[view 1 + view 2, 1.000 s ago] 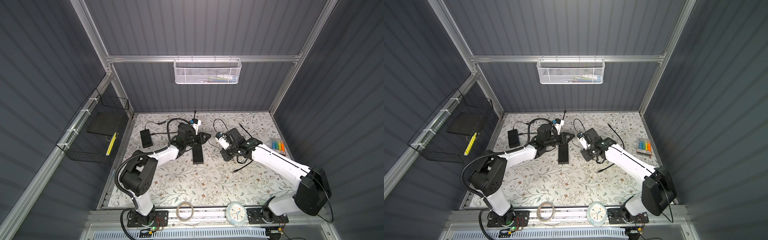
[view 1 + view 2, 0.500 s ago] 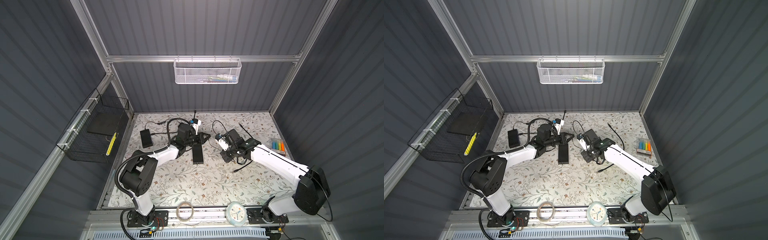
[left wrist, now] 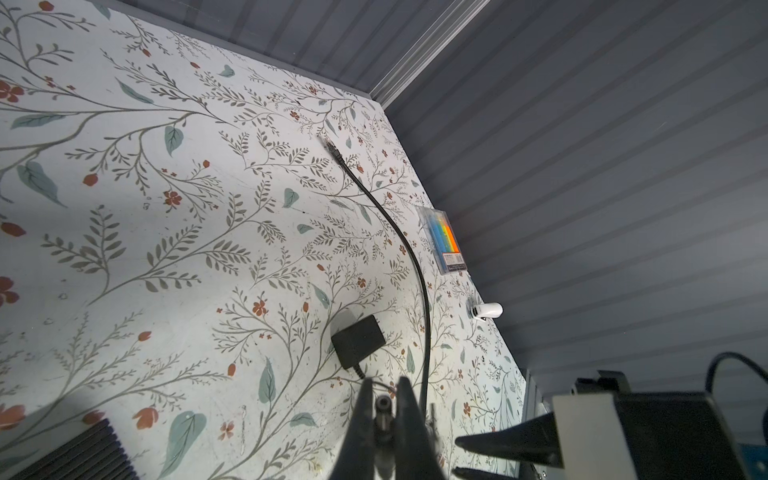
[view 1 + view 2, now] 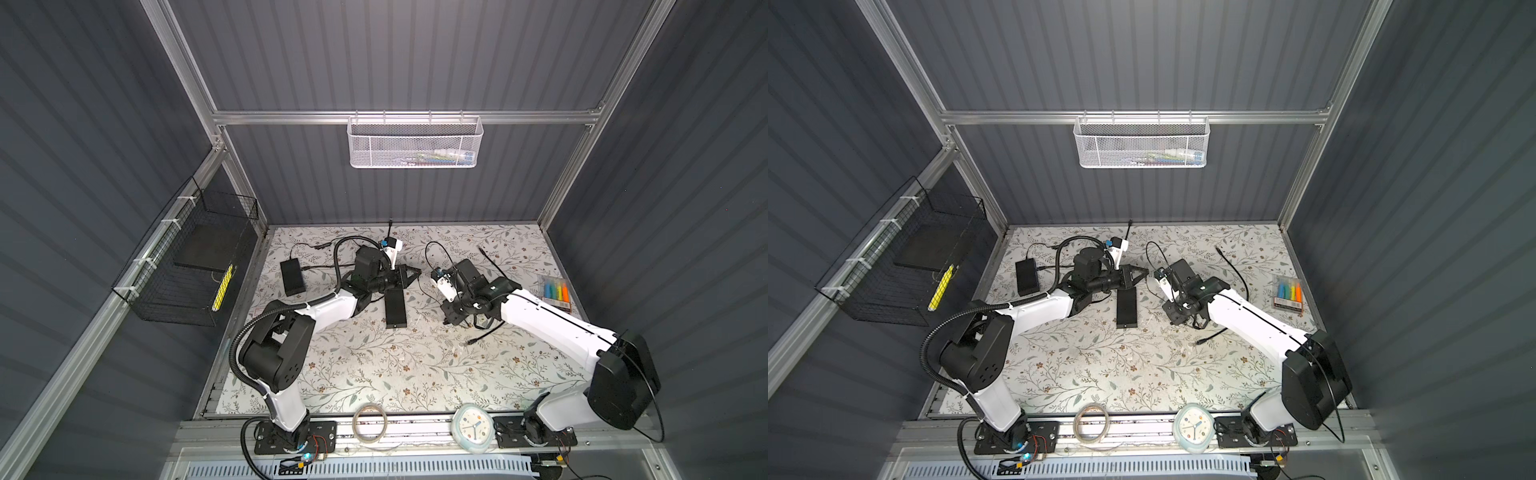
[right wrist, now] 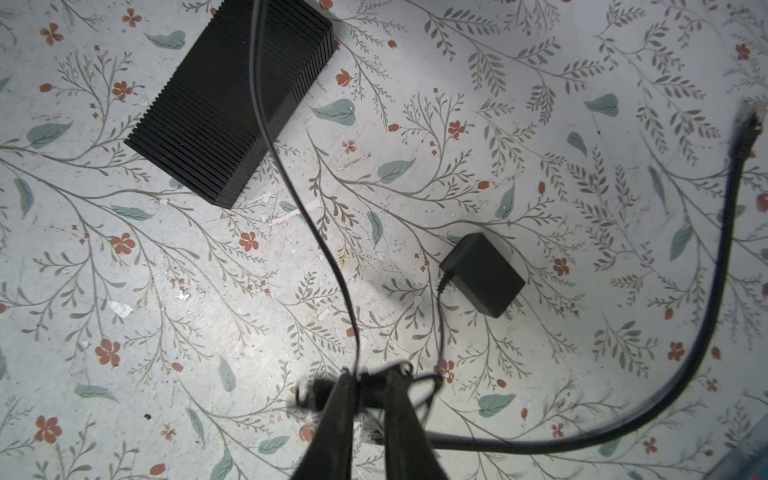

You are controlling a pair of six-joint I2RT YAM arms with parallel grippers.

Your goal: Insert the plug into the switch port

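The left tool point(image 3: 385, 386) is pressed together on the small round plug point(image 3: 382, 409), pinching it above the desk point(image 3: 166, 249). In a top view this tool sits just past the far end of the black ribbed switch point(image 4: 395, 307), which lies flat, and the plug is not in it. The right tool point(image 5: 370, 378) points down with thin cable point(image 5: 291, 187) between its fingers. They look slightly parted, but whether they grip it I cannot tell. A black adapter point(image 5: 482, 274) lies near.
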